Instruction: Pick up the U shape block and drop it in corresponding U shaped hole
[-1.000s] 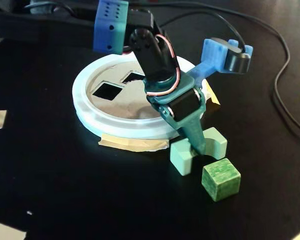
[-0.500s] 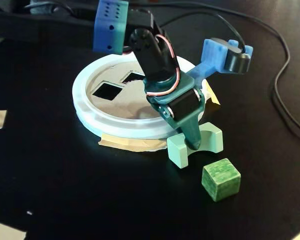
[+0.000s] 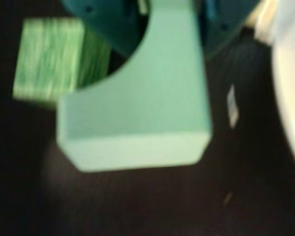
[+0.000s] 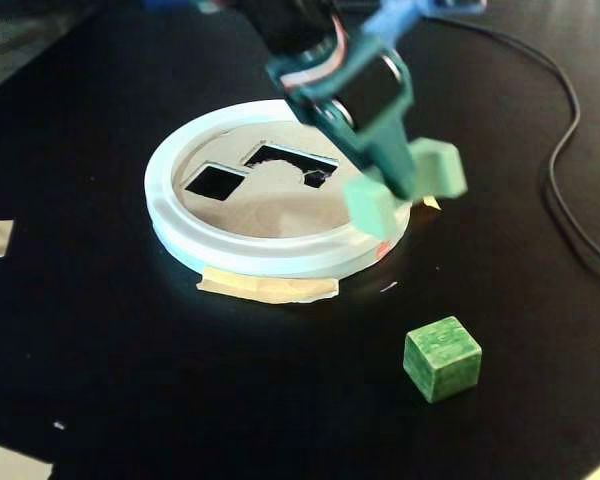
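Our gripper pinches the U shape block through its notch, holding it aloft over the disc's right rim in the fixed view, long axis roughly level, so we judge the U shaped hole lies just leftward and slightly beyond, well clear of the green cube.

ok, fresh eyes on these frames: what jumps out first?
The gripper, shut on the U shape block, holds it off the black table by the right rim of the white-rimmed disc in the fixed view. The U shaped hole lies open left of it. A darker green cube sits alone near the front right.
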`<state>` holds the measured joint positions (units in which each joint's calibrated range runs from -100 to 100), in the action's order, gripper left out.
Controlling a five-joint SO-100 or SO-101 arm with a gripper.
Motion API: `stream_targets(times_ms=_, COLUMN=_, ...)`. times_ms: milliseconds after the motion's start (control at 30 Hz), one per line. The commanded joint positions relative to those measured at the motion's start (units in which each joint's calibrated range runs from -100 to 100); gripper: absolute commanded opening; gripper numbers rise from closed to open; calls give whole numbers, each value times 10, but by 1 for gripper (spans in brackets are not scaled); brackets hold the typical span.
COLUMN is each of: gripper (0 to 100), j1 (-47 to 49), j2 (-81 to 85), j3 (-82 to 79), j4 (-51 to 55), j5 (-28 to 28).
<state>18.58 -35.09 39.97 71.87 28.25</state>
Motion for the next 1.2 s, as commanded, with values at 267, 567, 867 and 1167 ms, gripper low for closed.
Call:
stream_targets(times_ms=267, gripper=1, j1=199, j2=165, j3=39, j4=219, j5=193)
stream_targets(times_ms=567, gripper=1, j1=222, j2=152, j3=39, j4=194, j5=304)
stream_targets(times_ms=867, gripper=1, j1=232, j2=68, j3=31, j4=135, j5=372)
stream_targets(times_ms=1167, gripper=1, j1=226, j2=25, j3=29, j4=117, j5=405)
